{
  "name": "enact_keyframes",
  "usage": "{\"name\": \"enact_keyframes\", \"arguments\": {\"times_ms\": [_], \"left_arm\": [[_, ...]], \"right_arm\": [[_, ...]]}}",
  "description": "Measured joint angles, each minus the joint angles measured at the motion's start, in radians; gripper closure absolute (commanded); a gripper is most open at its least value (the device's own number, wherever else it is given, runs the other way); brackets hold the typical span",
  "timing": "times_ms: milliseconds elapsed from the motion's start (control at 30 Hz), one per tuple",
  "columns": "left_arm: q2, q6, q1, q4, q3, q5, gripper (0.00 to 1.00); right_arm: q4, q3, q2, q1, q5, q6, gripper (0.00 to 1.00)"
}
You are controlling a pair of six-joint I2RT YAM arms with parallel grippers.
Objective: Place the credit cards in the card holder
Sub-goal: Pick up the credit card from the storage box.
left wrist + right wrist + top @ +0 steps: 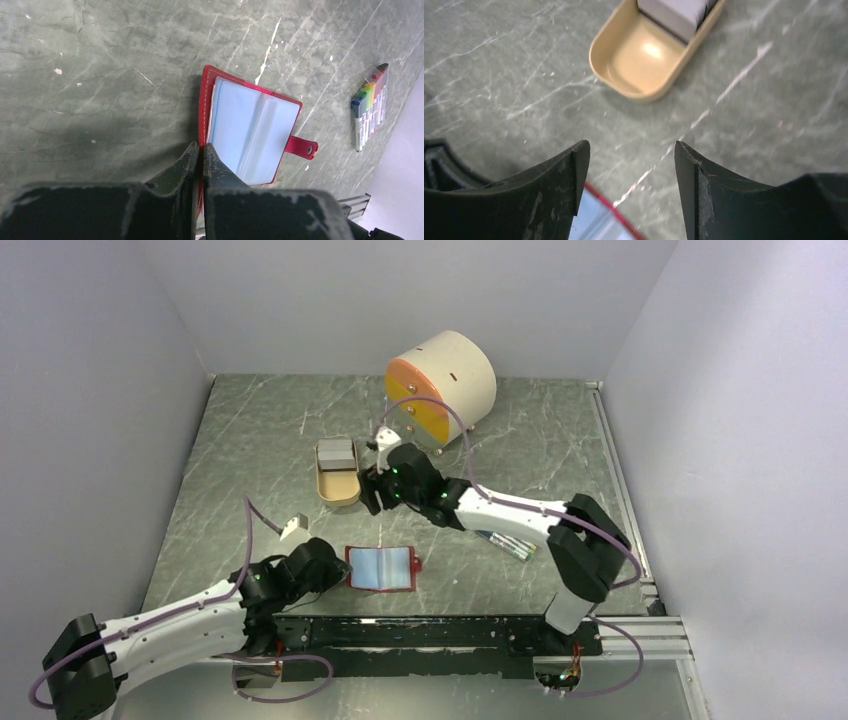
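Grey-green marbled counter (250, 440). A cream drum with an orange face (450, 375) stands at the back. A tan oval tray (341, 492) sits left of centre, its near end bare. The card holder (380, 568) lies open flat on the counter near the front edge, pale blue pockets up, snap tab pointing right. A stack of silver-grey credit cards (336, 454) sits in the tray's far end.

Left gripper (201, 148): closed tight, its 2 fingers pinching the card holder's left red cover edge. Right gripper (629, 162): wide open and empty, hovering over the counter between the tray and the card holder, just beside the tray's near end.

A bundle of rainbow sticks (510, 544) lies on the counter right of the card holder, under the right arm, apart from both grippers.
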Motion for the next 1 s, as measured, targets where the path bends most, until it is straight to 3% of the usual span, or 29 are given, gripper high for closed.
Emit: {"name": "enact_keyframes", "arguments": {"times_ms": [467, 1000], "left_arm": [[-0.141, -0.031, 0.000, -0.125, 0.000, -0.039, 0.91], [-0.132, -0.034, 0.000, -0.142, 0.000, -0.040, 0.91]], "right_arm": [[0.038, 0.387, 0.386, -0.008, -0.037, -0.579, 0.31], [0.033, 0.610, 0.623, -0.010, 0.031, -0.949, 0.32]]}}
